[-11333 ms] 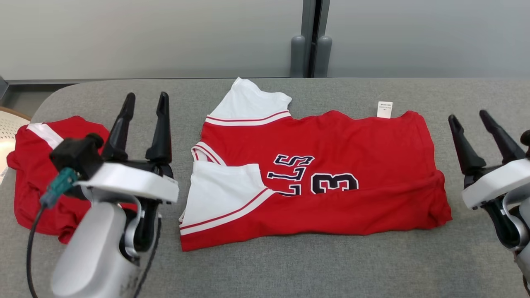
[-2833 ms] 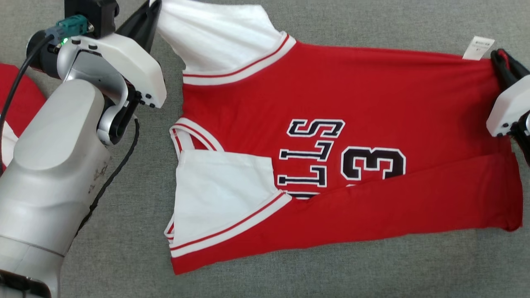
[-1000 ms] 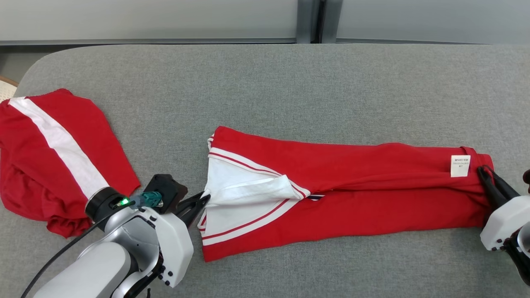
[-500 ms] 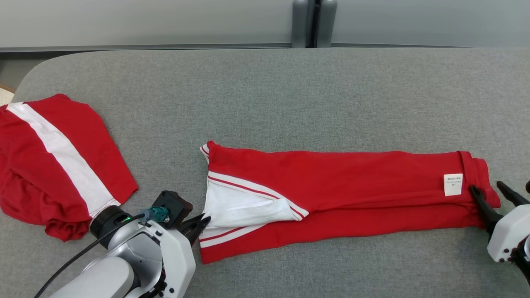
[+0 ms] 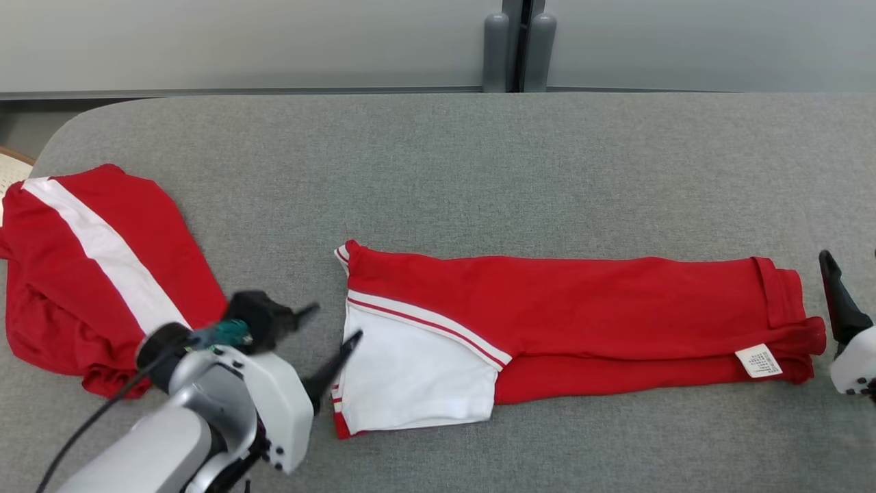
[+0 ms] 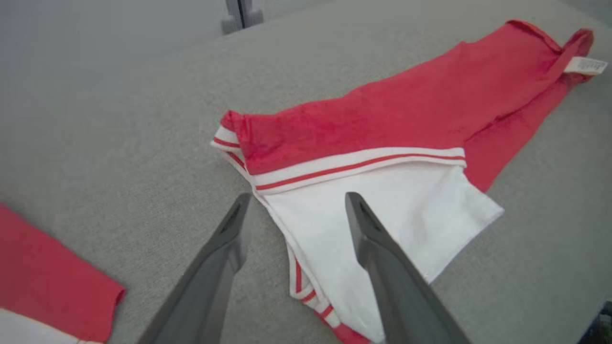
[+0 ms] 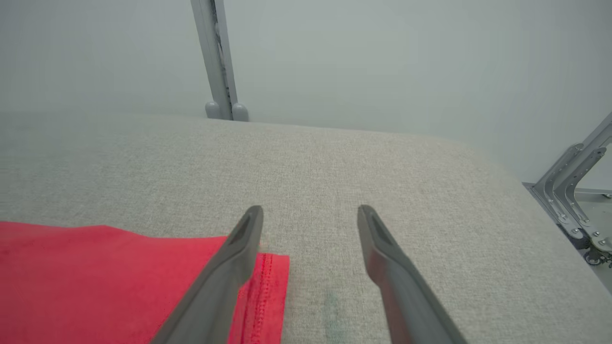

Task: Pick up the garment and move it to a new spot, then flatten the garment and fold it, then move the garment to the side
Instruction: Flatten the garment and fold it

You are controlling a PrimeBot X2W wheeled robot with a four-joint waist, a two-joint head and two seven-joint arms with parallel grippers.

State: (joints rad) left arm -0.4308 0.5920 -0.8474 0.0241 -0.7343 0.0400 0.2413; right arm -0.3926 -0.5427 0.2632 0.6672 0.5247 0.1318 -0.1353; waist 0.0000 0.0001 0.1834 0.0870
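Apparently the work is a bit past its middle. The garment (image 5: 582,308), a red sports shirt, lies on the grey padded surface (image 5: 438,171), in the middle and rather to the near side. It is folded lengthwise into one long narrow band that runs from left to right. A white sleeve (image 5: 410,376) lies flat on top at its left end, and a small white label (image 5: 758,361) shows at its right end. So I judge that the moving, the flattening and the long folds are done. The left gripper (image 6: 299,196) is at the left end of the band with its jaws apart, holding nothing; in the left wrist view one finger is over the white sleeve and the other over bare grey fabric. The right gripper (image 7: 310,208) is just beside the right end, also with jaws apart and empty. What remains, in my opinion, is to fold the band across its length into a short packet and then to carry it aside. Another red garment (image 5: 89,274) with a white stripe lies at the far left, well apart from the shirt.
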